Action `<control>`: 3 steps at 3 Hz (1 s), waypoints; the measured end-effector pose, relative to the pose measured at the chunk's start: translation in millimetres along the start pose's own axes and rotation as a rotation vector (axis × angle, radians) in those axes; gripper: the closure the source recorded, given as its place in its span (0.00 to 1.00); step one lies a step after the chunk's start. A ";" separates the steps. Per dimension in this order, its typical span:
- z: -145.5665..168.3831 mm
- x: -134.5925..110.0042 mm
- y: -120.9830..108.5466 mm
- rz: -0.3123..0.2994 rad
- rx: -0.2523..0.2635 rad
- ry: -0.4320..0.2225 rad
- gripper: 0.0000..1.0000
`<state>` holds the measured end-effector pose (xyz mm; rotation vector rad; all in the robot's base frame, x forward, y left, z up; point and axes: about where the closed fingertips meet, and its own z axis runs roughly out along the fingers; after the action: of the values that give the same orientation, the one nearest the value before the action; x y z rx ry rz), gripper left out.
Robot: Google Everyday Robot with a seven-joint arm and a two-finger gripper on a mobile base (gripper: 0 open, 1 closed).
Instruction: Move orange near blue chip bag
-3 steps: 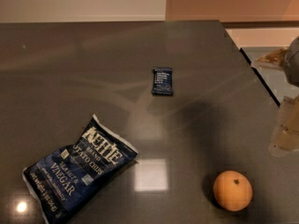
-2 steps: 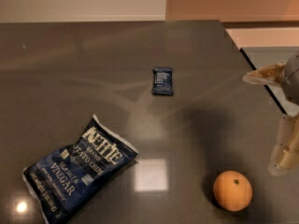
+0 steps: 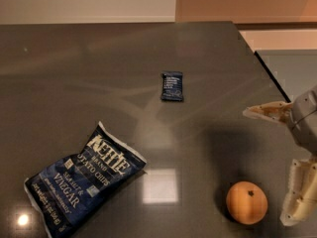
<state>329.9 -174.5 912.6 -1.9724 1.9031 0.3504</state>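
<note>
Looking at the lower right, you've got the round matte orange (image 3: 246, 202) resting on the dark glossy tabletop (image 3: 74, 73). The pale 2-finger gripper (image 3: 266, 167) hangs just right of it, fingers spread wide and gripping nothing. The crinkled navy Kettle chip bag (image 3: 84, 180) lies flat at lower left, well apart, w/ bare tabletop btwn them. A small dark-blue snack bar wrapper (image 3: 172, 86) lies mid-table, farther back. The table's right edge runs diagonally past the gripper.
</note>
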 end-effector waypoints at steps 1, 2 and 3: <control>15.4 0.1 16.2 -0.028 -0.031 -0.023 0.00; 33.5 3.5 34.5 -0.069 -0.062 -0.027 0.00; 41.1 7.1 41.1 -0.086 -0.071 -0.020 0.00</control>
<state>292.7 -163.8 868.8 -2.0813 1.8101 0.4164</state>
